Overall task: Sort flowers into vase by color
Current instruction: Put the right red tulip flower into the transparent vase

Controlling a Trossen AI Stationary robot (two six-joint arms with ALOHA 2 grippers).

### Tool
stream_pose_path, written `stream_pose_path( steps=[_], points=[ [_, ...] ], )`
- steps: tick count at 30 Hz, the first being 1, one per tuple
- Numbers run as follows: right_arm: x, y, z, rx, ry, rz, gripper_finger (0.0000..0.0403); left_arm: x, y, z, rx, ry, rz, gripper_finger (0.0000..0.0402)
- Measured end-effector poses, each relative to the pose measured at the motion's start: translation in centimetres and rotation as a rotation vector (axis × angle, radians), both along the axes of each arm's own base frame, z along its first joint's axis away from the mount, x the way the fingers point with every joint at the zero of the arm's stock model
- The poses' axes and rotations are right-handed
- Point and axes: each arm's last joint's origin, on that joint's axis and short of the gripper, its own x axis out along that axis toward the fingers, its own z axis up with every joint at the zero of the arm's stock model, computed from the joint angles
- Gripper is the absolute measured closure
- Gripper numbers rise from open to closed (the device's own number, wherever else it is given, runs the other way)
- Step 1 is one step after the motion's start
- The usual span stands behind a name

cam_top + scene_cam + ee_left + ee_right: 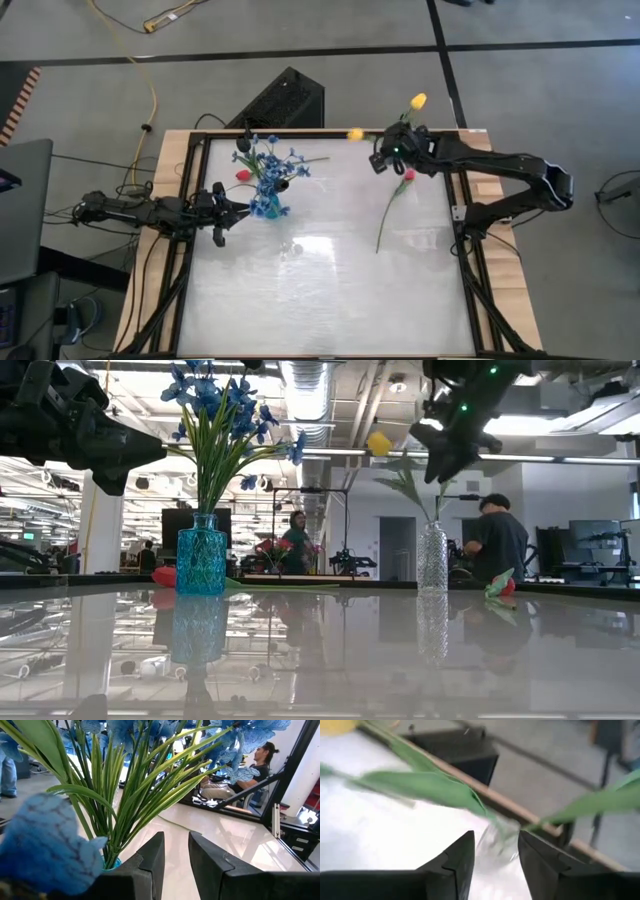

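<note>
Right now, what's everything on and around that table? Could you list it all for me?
Blue vase: one, turquoise glass, left side of the table, upright.
Blue flowers: a bunch, blue with green stems, standing in the blue vase.
Clear vase: one, see-through glass, far right of the table, upright.
Yellow tulips: two, yellow, at the clear vase.
Red tulip: one, red, lying flat on the table right of centre.
Second red tulip: one, red, lying beside the blue vase.
People: a few, in the room beyond the table.
Left gripper: dark, next to the blue vase, slightly open, holding nothing.
Right gripper: dark, above the clear vase, open.
</note>
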Motion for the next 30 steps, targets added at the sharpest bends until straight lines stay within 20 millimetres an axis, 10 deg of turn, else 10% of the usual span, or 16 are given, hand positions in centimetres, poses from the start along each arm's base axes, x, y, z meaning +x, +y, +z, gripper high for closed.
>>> stream_pose_path(
  steps=[17,30],
  points=[
    [-1.3,4.2,-2.0,0.533,-0.018,-0.055,0.0224,0.0,0.0,0.0,0.0,0.0,0.001,0.0326],
    [-1.1,10.0,-2.4,0.384,-0.087,-0.222,0.0214,0.0,0.0,0.0,0.0,0.0,0.001,0.0326]
  ],
)
